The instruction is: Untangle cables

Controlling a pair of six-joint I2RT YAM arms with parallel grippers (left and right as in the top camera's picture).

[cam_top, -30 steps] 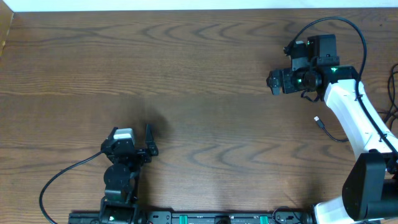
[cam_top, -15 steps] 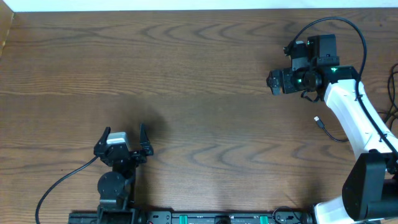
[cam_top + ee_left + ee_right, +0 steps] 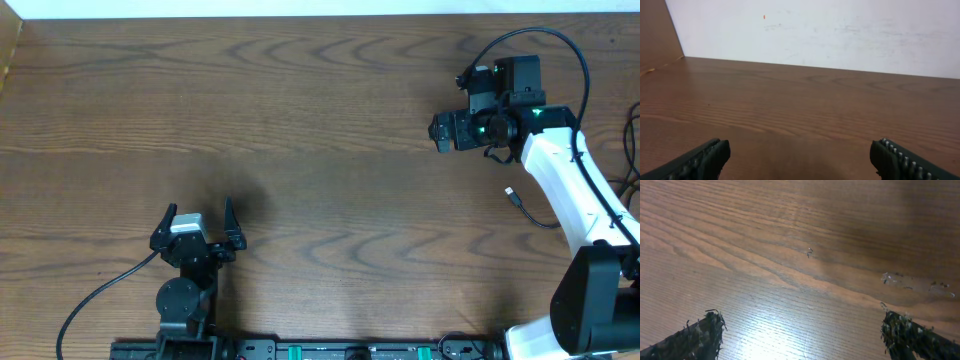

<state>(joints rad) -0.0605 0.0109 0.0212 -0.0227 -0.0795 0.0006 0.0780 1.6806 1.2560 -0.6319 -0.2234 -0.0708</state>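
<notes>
The left claw (image 3: 197, 210) is held high near the front edge of the surface (image 3: 320, 100), with its fingers spread wide. The right claw (image 3: 438, 132), pointed leftward at the far right, is also spread. A thin black cable (image 3: 520, 204) is seen lying beside the right arm.

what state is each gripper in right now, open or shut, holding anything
Left gripper: jaws open, holding nothing.
Right gripper: jaws open, holding nothing.
</notes>
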